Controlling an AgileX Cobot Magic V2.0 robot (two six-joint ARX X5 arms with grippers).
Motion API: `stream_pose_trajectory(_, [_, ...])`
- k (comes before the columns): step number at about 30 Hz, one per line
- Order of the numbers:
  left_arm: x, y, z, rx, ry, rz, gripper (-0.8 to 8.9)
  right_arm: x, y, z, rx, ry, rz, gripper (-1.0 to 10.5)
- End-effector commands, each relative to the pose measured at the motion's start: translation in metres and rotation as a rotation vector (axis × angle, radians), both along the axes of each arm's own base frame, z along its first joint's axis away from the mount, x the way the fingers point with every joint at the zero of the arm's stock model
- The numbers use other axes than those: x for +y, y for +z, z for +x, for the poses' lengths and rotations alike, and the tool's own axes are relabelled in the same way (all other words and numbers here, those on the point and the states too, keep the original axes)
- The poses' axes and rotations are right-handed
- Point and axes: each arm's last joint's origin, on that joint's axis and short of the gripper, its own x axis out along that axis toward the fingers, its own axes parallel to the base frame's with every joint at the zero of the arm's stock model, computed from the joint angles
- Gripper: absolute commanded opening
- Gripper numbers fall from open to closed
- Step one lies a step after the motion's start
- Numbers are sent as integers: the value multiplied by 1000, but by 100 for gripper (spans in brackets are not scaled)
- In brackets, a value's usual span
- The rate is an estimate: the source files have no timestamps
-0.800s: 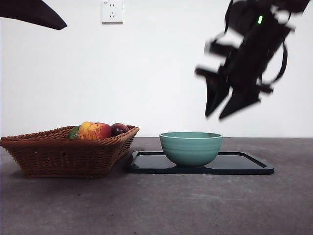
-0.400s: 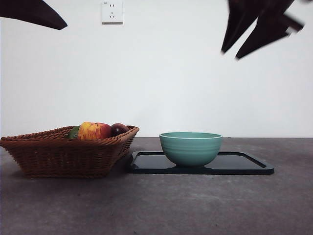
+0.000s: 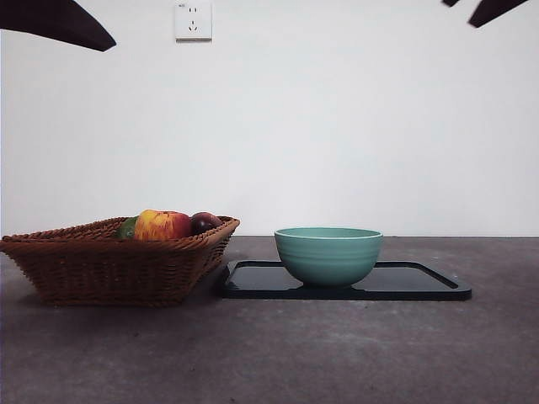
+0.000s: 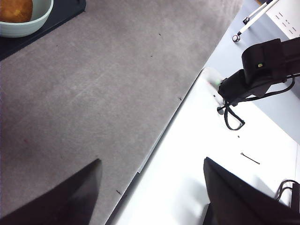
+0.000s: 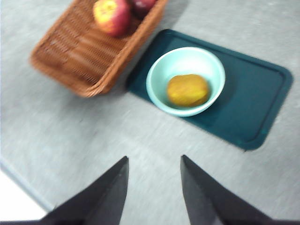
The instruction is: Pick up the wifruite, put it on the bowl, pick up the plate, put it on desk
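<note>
So, fruit: small orange-brown wifruite (image 5: 187,90) sits in seafoam ridged ceramic bowl (image 5: 185,80)
claws: right claw (image 5: 153,183) spread, left claw (image 4: 152,187) spread, both empty
risk: lifting dark teal rectangular plate (image 5: 255,105) could slide the bowl off onto the tabletop (image 3: 278,353)

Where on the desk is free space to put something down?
The desk is bare in front of the wicker basket and dark tray, and to the tray's right. The middle is crowded: the basket touches the tray, and the teal bowl holding the wifruite fills the tray's left half.

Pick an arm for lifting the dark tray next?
Right, probably. The right pincer hangs open in front of the dark teal rectangular tray holding the seafoam ceramic bowl; the left pincer sits off by the desk edge.
</note>
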Motion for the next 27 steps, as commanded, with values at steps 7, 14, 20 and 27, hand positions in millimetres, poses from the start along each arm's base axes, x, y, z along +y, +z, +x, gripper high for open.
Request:
stream_pose_trajectory(7, [-2, 2, 1, -17, -16, -7, 343, -8, -40, -38, 18, 117, 45, 177])
stream_pose_trajectory(14, [-2, 2, 1, -17, -17, -7, 343, -12, -67, -50, 84, 180, 86, 177])
stream_pose_trajectory(20, [-2, 2, 1, -17, -16, -7, 343, -12, -67, -50, 77, 181, 89, 177])
stream_pose_trajectory(27, [-2, 2, 1, -17, -17, -7, 343, -12, -67, -50, 77, 181, 89, 177])
